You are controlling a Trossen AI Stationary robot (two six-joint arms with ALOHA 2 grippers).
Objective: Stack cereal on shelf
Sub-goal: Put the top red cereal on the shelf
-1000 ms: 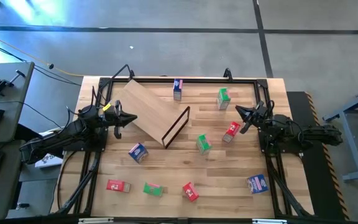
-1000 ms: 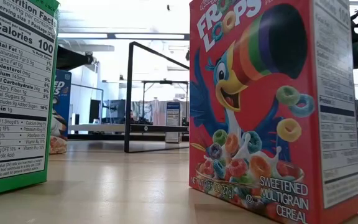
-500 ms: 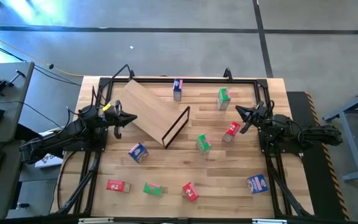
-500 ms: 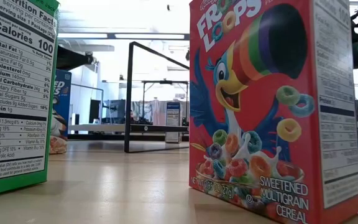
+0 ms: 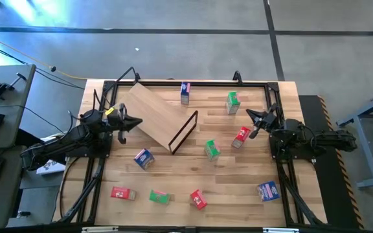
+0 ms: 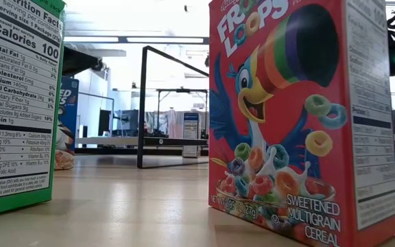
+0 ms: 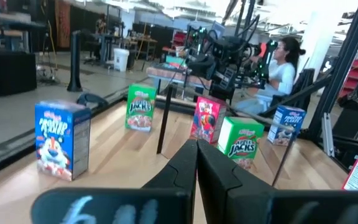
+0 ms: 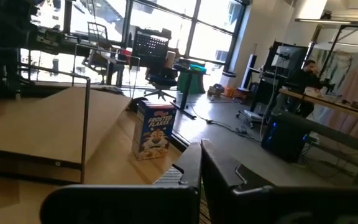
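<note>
Ten-ish cereal boxes (image 5: 212, 149) scattered around the desk (image 5: 283, 129), none on the shelf (image 5: 155, 115) yet.
Shelf lying tilted at the desk's far left, dark frame end toward the middle. Left pincer (image 5: 136, 122) closed and empty just beside the panel; right pincer (image 5: 250, 114) pinched shut too, gripping nothing, near a red box (image 5: 241, 136).

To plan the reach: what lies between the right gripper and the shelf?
In the high view, a red box lies between the shut right gripper and the shelf; the other boxes stand beside that line.
</note>
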